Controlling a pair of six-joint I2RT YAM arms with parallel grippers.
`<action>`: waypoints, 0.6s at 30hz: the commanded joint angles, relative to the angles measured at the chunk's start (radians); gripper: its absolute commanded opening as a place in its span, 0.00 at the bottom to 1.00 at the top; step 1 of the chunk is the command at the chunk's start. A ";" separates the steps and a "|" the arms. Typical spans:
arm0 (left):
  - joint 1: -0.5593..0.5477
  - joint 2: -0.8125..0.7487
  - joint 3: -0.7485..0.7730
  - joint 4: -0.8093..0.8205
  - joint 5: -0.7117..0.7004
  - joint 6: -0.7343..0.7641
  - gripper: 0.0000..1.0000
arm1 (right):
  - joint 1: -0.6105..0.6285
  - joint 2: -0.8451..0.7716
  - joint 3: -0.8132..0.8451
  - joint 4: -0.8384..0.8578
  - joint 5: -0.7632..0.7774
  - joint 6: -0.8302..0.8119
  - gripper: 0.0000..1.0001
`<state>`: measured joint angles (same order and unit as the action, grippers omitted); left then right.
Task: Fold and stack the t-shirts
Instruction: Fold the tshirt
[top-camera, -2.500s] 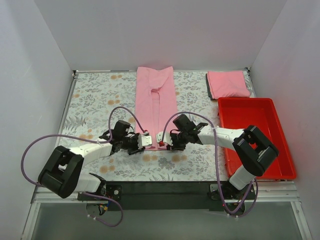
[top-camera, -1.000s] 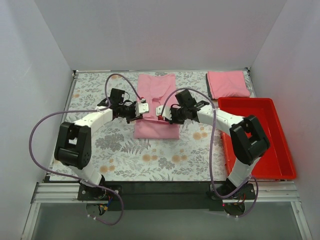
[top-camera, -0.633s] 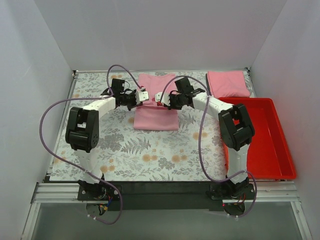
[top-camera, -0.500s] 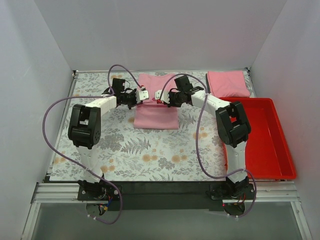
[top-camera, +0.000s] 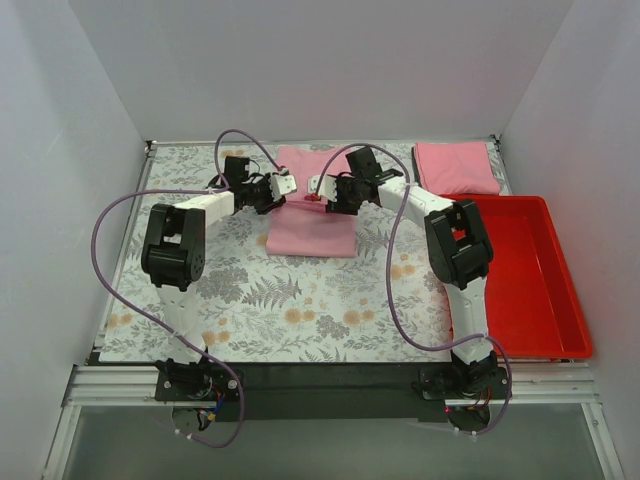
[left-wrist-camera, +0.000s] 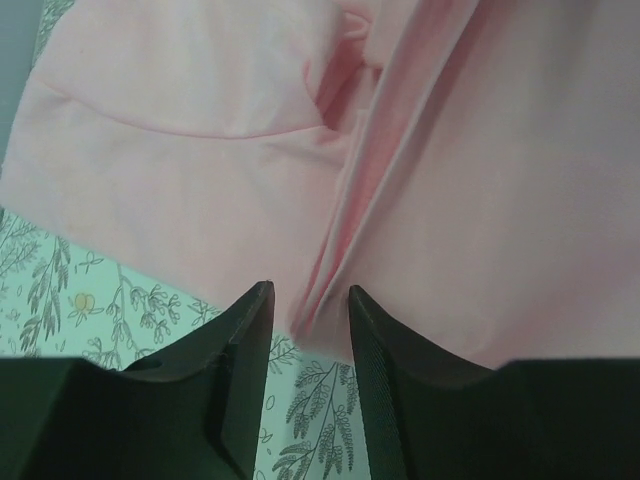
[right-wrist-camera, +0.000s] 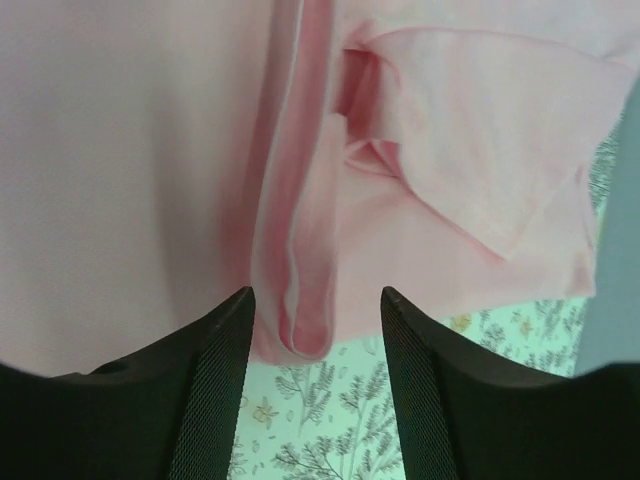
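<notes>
The t-shirt is soft, matt pink cloth; the tray is glossy red plastic; the table cover looks matt.

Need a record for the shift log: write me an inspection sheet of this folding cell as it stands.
Surface: floral table cover, lying flat.
Job's things: pink t-shirt, doubled over itself at far centre; folded pink shirt in the far right corner.
Clutter: red bin on the right side; nothing else seen.
Grippers: left gripper, jaws slightly apart with the t-shirt's fold between them, grip unclear; right gripper, jaws open around the fold.
Cables: left arm's purple cable and right arm's purple cable each loop wide over the cover.
Surroundings: white walls on three sides; metal frame along the near edge.
</notes>
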<state>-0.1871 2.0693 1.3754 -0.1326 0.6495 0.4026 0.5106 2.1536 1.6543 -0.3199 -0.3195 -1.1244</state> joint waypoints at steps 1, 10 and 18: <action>0.012 -0.058 0.033 0.090 -0.051 -0.097 0.36 | -0.007 -0.023 0.093 0.025 0.026 0.038 0.61; 0.028 -0.307 -0.032 -0.099 0.025 -0.515 0.32 | -0.011 -0.196 0.055 -0.095 -0.059 0.306 0.49; 0.028 -0.273 -0.091 -0.205 0.360 -1.170 0.29 | -0.011 -0.193 0.036 -0.183 -0.372 0.835 0.36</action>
<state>-0.1593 1.7782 1.3537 -0.2913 0.8406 -0.4236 0.5034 1.9594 1.7050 -0.4446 -0.5098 -0.5541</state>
